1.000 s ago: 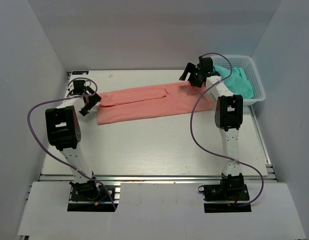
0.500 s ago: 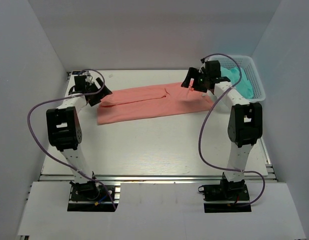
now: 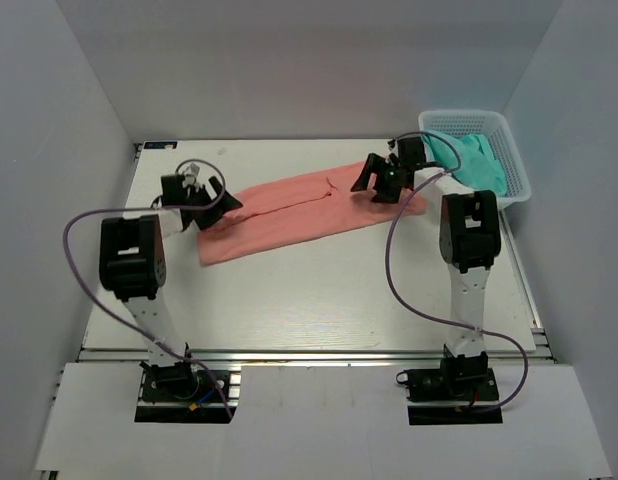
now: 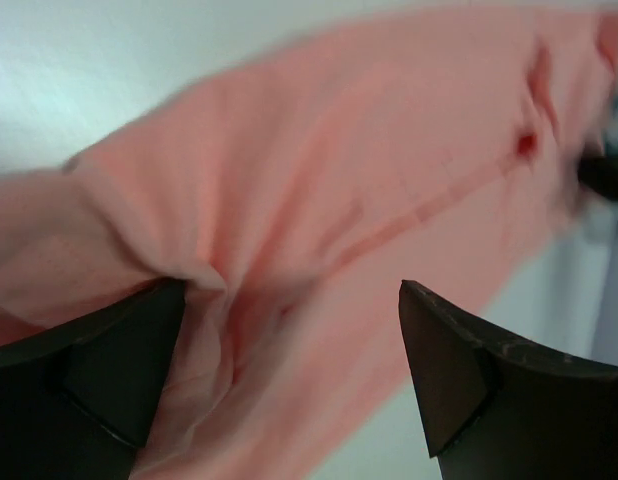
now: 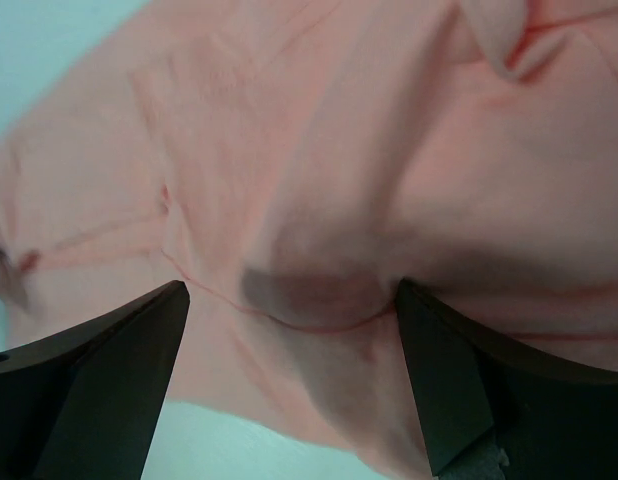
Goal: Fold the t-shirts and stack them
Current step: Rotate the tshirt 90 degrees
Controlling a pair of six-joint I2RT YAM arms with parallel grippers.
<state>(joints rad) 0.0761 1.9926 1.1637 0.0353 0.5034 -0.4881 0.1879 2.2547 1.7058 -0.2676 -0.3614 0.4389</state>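
The salmon-pink t-shirt [image 3: 299,210] lies as a long folded strip across the far half of the table, slanting down to the left. My left gripper [image 3: 222,202] is low over its left end, jaws open. Bunched pink cloth [image 4: 289,200] lies between the fingers [image 4: 119,360]. My right gripper [image 3: 375,179] is low over the shirt's right part, jaws open, with a raised fold of pink cloth [image 5: 319,290] between the fingers [image 5: 459,380]. The teal-green t-shirt [image 3: 476,160] lies crumpled in the basket.
The white lattice basket [image 3: 517,178] stands at the far right corner of the table [image 3: 309,290]. White walls close in the back and both sides. Purple cables loop from both arms over the table.
Both grippers have moved inward over the salmon shirt. The shirt's left end has shifted slightly toward the front, so the strip now lies a little more slanted.
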